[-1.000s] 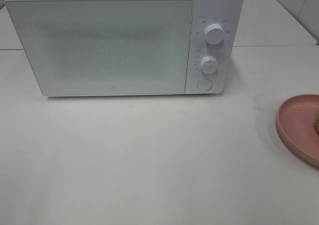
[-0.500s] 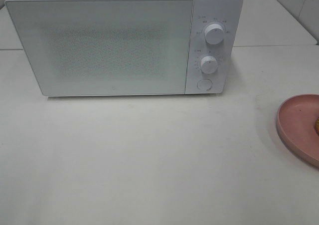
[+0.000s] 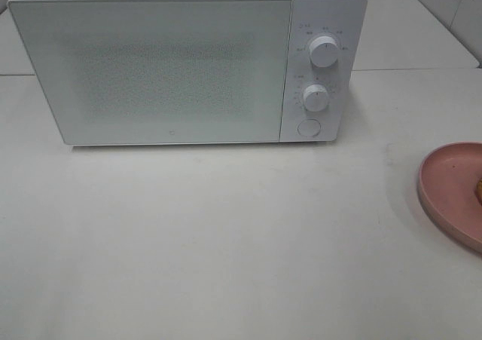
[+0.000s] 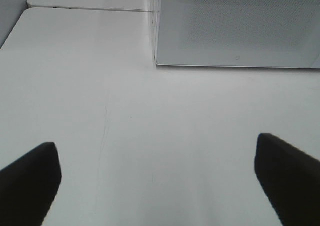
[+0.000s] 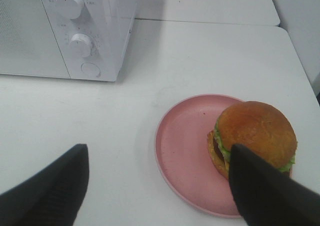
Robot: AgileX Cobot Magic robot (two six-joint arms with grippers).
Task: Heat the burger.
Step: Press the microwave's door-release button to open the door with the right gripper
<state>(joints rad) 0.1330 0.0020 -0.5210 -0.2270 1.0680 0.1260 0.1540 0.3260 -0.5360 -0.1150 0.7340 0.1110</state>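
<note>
Sitting on its plate (image 5: pixel 185 151), the burger (image 5: pixel 256 128) shows past the released right jaws' finger (image 5: pixel 270 191).

Small markings ring the microwave (image 3: pixel 173 68) dials (image 3: pixel 324 51); none is legible.

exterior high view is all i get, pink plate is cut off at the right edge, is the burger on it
Observer: Yes. The burger sits on the plate, off-centre, toward the side away from the microwave.
Operator: is the right gripper on it yet
Observer: No. The right gripper is open and empty, and its wrist camera looks down on the plate.
Operator: and the left one
Observer: The left gripper is open and empty too, over the table near the microwave's front corner.
</note>
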